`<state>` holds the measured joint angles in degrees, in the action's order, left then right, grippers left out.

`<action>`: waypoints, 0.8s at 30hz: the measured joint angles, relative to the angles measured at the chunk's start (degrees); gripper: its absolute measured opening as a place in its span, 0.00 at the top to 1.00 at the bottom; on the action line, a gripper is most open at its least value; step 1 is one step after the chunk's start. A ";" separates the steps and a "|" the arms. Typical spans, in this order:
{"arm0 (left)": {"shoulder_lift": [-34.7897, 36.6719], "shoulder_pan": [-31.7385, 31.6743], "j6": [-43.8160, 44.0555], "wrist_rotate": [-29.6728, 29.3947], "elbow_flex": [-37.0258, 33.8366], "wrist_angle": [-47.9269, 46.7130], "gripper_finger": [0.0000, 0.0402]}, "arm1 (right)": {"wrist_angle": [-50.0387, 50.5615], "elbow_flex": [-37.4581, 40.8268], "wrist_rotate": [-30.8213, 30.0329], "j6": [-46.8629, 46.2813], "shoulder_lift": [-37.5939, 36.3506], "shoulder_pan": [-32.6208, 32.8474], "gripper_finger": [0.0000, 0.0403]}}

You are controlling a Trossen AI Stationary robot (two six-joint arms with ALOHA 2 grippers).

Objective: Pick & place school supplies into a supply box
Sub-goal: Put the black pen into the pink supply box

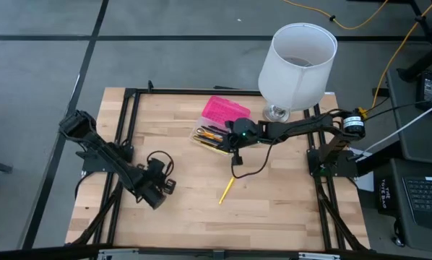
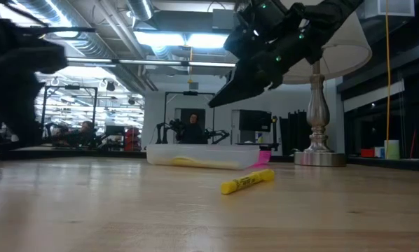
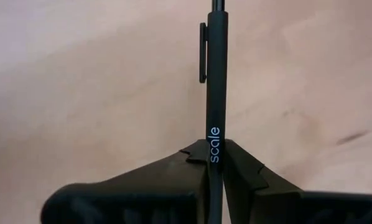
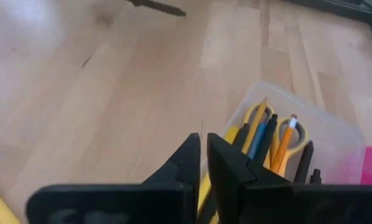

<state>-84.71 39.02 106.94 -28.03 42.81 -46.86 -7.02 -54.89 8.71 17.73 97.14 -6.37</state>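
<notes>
Pale wooden tabletop [image 1: 274,202]: your left gripper [image 3: 214,163] is clamped on a slim, stiff black plastic pen [image 3: 215,74], light and slick, so hold mid-barrel, while your right gripper [image 4: 203,155], fingers nearly together and empty, hangs over the clear-and-pink plastic supply box [image 1: 219,123].

From my station I saw a light wooden table [image 1: 288,202] on a black frame, standing on a grey floor [image 1: 35,65] crossed by dark lines. A white lamp [image 1: 297,63] with a silvery base stood at the far edge. A laptop [image 1: 425,196] sat off to one side. Beyond the table, ceiling lights [image 2: 174,38] glowed over a workshop, and a person [image 2: 193,127] sat far back.
</notes>
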 joint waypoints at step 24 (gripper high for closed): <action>2.14 -13.00 -77.08 2.08 -0.98 31.34 0.96 | -4.05 7.27 -8.96 -18.42 -4.70 3.00 0.98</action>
<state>-82.57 26.01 29.86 -25.95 41.82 -15.52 -11.07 -47.63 -0.26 -0.69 92.43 -3.37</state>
